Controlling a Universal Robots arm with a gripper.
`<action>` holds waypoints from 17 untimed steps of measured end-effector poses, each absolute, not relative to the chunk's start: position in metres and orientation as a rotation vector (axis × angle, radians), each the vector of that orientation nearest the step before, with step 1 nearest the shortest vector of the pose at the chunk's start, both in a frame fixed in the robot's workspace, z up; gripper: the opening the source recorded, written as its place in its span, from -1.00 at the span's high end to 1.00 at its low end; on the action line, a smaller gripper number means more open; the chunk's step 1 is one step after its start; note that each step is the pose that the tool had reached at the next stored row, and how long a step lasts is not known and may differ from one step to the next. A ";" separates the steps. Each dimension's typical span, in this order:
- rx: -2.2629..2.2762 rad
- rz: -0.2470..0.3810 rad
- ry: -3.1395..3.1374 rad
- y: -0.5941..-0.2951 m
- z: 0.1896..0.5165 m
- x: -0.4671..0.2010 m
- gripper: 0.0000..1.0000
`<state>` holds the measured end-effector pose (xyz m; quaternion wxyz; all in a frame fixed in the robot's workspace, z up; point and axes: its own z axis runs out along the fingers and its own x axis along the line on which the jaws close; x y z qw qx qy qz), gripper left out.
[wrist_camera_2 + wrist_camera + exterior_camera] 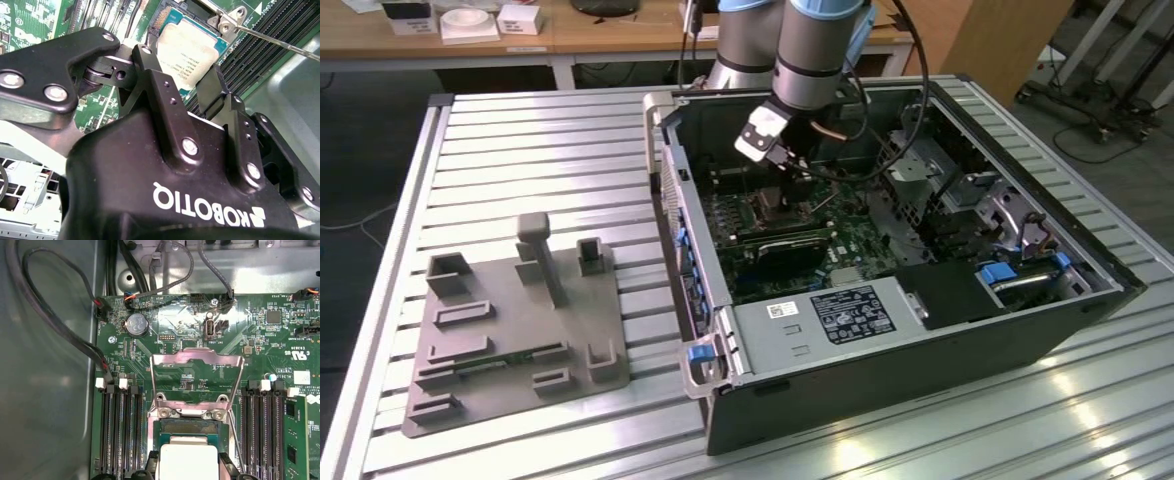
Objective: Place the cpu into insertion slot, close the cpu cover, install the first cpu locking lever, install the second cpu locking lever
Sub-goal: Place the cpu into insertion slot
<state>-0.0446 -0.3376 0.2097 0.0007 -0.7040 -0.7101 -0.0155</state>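
Ribbed metal tabletop (520, 150) carried an open computer case (921, 350) lying on its side, green board facing up. Over the insertion slot (190, 426) the cpu (187, 455) lay flat, silver top upward and edges square to the slot. Being square, it had no long axis, and I could not tell whether it was seated. The gripper (188, 465) clasped it, black fingers (150, 70) on two opposite edges. At the slot's hinge edge the cpu cover (197, 356) was swung open. Long memory slots (117, 435) flanked the slot. In the exterior view the arm (814, 50) hung steeply above the slot, wrist pointing down.
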 end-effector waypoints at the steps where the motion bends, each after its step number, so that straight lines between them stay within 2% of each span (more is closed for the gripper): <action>1: -2.211 -0.049 -2.229 -0.338 0.209 -0.044 -0.08; 17: -2.233 -0.041 -2.215 -0.337 0.199 -0.043 -0.08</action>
